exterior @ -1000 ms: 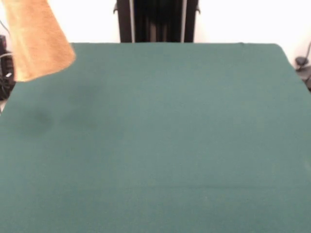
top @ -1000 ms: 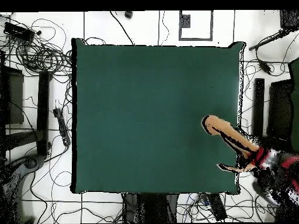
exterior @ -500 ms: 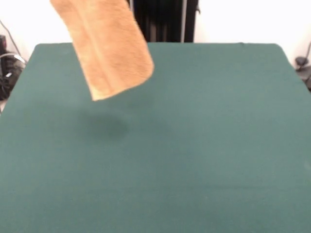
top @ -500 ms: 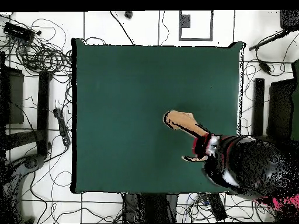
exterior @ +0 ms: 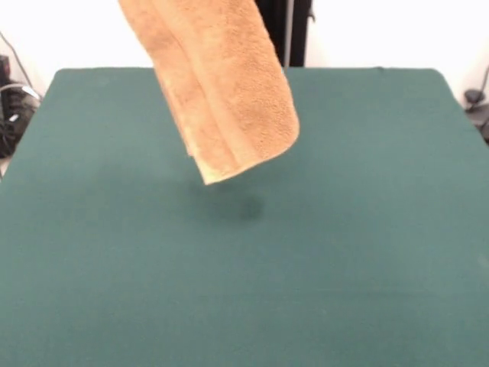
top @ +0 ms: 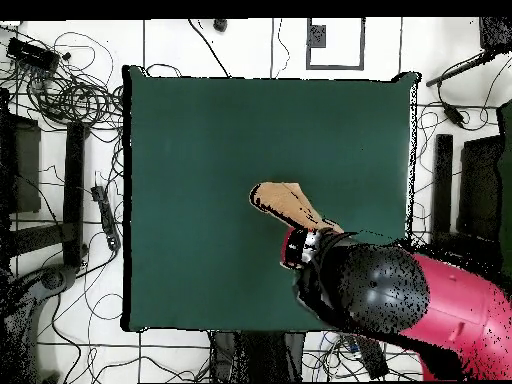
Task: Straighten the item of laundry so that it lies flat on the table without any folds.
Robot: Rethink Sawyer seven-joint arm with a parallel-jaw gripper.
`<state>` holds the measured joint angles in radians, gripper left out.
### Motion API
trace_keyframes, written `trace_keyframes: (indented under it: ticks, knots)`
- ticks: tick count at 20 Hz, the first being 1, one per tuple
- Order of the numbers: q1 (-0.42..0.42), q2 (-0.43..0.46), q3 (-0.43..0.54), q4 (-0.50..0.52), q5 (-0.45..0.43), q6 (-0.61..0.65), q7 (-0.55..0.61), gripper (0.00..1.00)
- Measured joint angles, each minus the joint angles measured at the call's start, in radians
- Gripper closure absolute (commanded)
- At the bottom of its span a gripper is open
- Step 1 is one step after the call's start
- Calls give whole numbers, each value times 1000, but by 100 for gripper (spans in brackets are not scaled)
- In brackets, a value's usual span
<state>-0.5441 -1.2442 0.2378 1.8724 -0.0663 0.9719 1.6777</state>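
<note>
The golden-tan towel (exterior: pixel 218 92) hangs in the air above the middle of the dark green table (exterior: pixel 367 229). It is folded lengthwise and tilted, its lower end just above the cloth, with a shadow beneath it. In the overhead view the towel (top: pixel 283 203) stretches from the table's middle back to my gripper (top: pixel 305 240), which is shut on its upper end. The red and black arm (top: pixel 400 300) reaches in from the lower right. The front view does not show the gripper. No tag shows, but a woven band does.
The table (top: pixel 200 150) is bare apart from the hanging towel. The black pedestal (exterior: pixel 286 30) stands behind its far edge. Tangled cables (top: pixel 70 90) and black equipment (top: pixel 20 165) lie on the floor around the table.
The arm has swung in from the table's side over its middle, carrying the towel. In the front view the towel moved from the top left corner to the centre and hangs lower.
</note>
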Motion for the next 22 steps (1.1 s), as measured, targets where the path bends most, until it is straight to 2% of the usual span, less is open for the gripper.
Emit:
trace_keyframes:
  ticks: [8,22]
  knots:
    - [35,-21,-31,43,6,-8,0,100]
    - [92,-54,-91,45,45,-17,0,100]
